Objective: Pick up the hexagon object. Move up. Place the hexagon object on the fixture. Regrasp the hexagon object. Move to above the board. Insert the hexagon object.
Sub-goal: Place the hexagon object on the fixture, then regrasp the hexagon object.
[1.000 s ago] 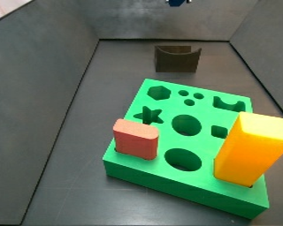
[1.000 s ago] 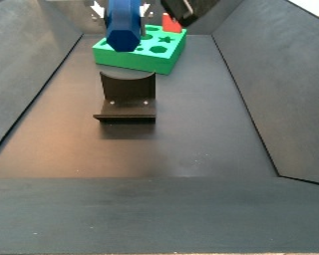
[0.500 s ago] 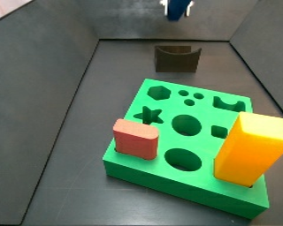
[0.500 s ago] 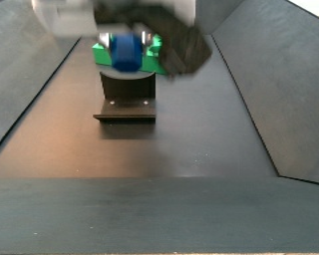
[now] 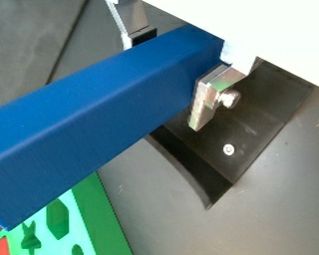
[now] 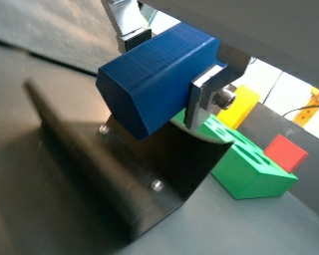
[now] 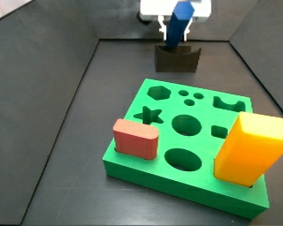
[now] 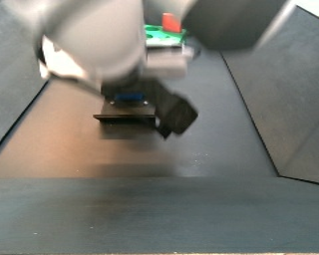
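Note:
My gripper [image 7: 177,19] is shut on the blue hexagon object [image 7: 176,33] and holds it just above the dark fixture [image 7: 176,59] at the far end of the floor. In both wrist views the rod [image 5: 109,115] [image 6: 152,75] lies crosswise between the silver fingers [image 5: 207,96] [image 6: 205,94], with the fixture [image 6: 123,164] close beneath it. The green board [image 7: 191,132] lies nearer, with its hexagon hole [image 7: 161,92] open. In a side view the blurred arm [image 8: 123,45] hides the rod and most of the fixture [image 8: 123,112].
The board bears a red block [image 7: 135,139] and a tall yellow block [image 7: 250,148]. Both also show in a wrist view, the yellow [image 6: 237,106] and the red [image 6: 286,152]. Dark slanted walls [image 7: 56,79] enclose the floor.
The gripper has come down with the blue rod from the top of the view to just over the fixture. The arm now fills much of a side view.

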### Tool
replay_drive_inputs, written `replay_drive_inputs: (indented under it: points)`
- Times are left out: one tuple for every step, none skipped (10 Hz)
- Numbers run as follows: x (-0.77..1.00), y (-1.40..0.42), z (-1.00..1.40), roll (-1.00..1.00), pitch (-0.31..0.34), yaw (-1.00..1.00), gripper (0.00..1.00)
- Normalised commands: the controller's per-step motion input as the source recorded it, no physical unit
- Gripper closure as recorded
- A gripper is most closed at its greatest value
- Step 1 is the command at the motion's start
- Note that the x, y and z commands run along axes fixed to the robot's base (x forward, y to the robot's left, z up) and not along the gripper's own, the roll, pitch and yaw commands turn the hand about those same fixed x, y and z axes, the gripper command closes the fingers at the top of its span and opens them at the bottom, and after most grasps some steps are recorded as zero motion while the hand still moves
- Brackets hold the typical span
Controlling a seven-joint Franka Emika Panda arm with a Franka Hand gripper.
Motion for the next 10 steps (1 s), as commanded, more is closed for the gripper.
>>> replay_drive_inputs:
  points:
    - [0.18, 0.12, -1.0, -0.33, 0.022, -0.11, 1.0]
    - [0.19, 0.11, -1.0, -0.2, 0.015, -0.1, 1.0]
    - [0.15, 0.1, -0.81, -0.17, 0.004, -0.1, 1.0]
    - [0.11, 0.12, -0.61, -0.13, -0.004, -0.09, 1.0]
    - [0.09, 0.12, -0.6, -0.12, -0.007, -0.08, 1.0]
    - [0.09, 0.12, -0.6, -0.11, -0.009, -0.07, 1.0]
    - [0.0, -0.5, -0.17, 0.0, 0.0, 0.0, 1.0]
    - [0.0, 0.0, 0.0, 0.0, 0.0, 0.0, 0.0]
    - [0.0, 0.0, 1.0, -0.06, -0.016, 0.0, 0.0]
    - [-0.01, 0.0, 1.0, -0.05, -0.014, 0.0, 0.0]
